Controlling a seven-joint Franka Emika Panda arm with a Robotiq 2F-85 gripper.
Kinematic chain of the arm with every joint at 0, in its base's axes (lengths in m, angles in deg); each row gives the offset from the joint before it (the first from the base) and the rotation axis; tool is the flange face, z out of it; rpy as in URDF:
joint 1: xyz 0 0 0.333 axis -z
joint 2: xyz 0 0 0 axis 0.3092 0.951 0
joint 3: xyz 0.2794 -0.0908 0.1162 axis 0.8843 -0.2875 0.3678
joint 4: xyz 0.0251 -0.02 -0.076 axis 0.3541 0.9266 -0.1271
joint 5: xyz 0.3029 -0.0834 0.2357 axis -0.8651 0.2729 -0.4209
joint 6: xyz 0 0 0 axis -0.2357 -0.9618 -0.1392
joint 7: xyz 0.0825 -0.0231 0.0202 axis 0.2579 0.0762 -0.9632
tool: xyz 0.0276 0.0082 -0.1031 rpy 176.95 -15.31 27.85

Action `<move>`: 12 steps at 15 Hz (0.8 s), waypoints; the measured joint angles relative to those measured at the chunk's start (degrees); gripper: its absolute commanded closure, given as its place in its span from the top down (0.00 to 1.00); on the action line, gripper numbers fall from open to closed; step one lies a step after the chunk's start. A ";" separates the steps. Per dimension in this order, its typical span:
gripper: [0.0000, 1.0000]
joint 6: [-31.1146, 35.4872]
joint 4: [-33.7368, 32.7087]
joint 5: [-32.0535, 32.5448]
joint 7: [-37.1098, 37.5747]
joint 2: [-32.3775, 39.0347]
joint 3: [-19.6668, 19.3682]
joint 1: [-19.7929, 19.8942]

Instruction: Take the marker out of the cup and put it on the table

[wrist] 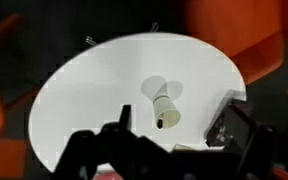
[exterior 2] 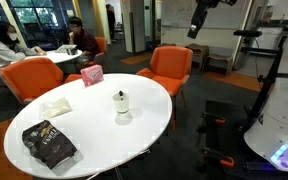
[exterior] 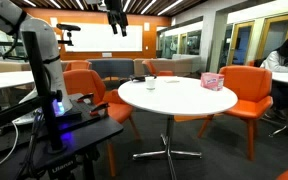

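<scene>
**Marker stands in the cup; claw hangs open high above the table**

Marker (exterior 2: pixel 121 96) shows as a dark tip poking out of the top of the cup (exterior 2: pixel 122 107). The cup stands upright near the middle of the round white table (exterior 2: pixel 149 125) in an exterior view. In both exterior views the cup is well apart from the pink box (exterior: pixel 213 81), which sits near the table's edge. A dark bag (exterior 2: pixel 49 143) lies on the tabletop at the lower left of the frame, with a white sheet of paper (exterior 2: pixel 56 107) just beyond it. Orange chairs (exterior: pixel 246 92) ring the table.

The claw (exterior: pixel 117 22) hangs at the top centre of the frame, high over the table and touching nothing. The white arm (exterior: pixel 44 50) rises at the left.

In the wrist view the dark fingers (wrist: pixel 117 135) sit along the bottom of the frame, spread wide, with nothing held between them. The cup appears far below in the middle of the frame, on the white tabletop. That view is too blurred to make out the marker with any certainty.
</scene>
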 measured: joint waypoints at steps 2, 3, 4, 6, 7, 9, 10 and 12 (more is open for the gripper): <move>1.00 0.00 0.00 0.00 0.00 0.00 0.00 0.00; 1.00 0.00 0.00 0.00 0.00 0.00 0.00 0.00; 1.00 0.00 0.00 0.00 0.00 0.00 0.00 0.00; 1.00 0.06 0.00 0.00 0.07 0.04 0.07 0.00; 1.00 0.24 0.00 -0.01 0.32 0.18 0.25 0.00; 1.00 2.84 0.24 -0.50 3.43 1.22 1.38 0.02; 1.00 5.10 0.42 -1.10 6.24 2.33 2.42 0.04; 1.00 11.51 0.78 -1.90 12.24 5.97 5.34 0.04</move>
